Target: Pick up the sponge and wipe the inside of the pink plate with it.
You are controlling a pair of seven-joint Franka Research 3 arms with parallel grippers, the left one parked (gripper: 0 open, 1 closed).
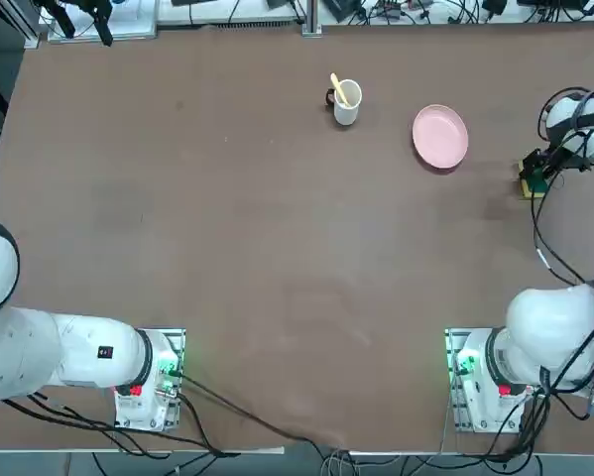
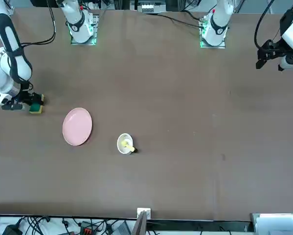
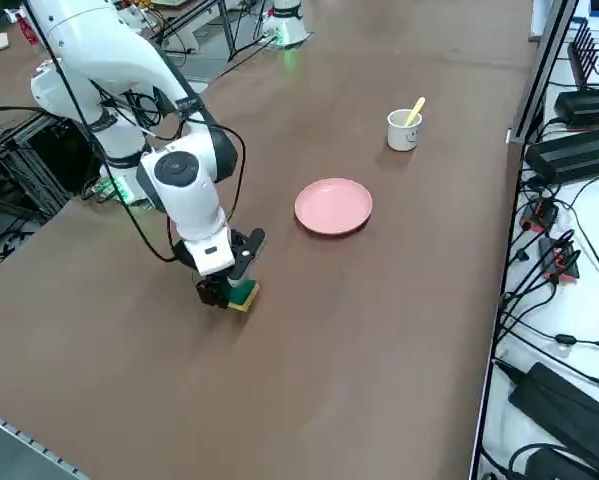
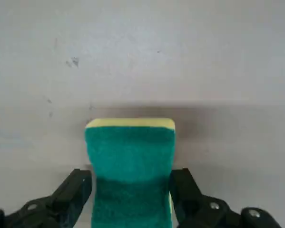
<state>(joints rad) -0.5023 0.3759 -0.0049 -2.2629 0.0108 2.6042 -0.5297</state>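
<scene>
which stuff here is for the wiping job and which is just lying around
For the job:
- sponge, on the table between the right hand's open fingers
- pink plate, bare on the table

Lying about:
- white mug with a yellow utensil in it

On the brown table (image 1: 227, 248), the pink plate (image 1: 440, 136) lies toward the far right, with a white mug (image 1: 347, 103) holding a yellow utensil (image 1: 339, 89) well apart to its left. Near the right edge, the right gripper (image 1: 534, 176) points down over the sponge (image 1: 532, 185), whose green and yellow show just beneath the black fingers, about a plate's width away from the plate. The right arm's base (image 1: 485, 377) sits at the near edge, with cables (image 1: 549, 260) trailing up toward the wrist.
</scene>
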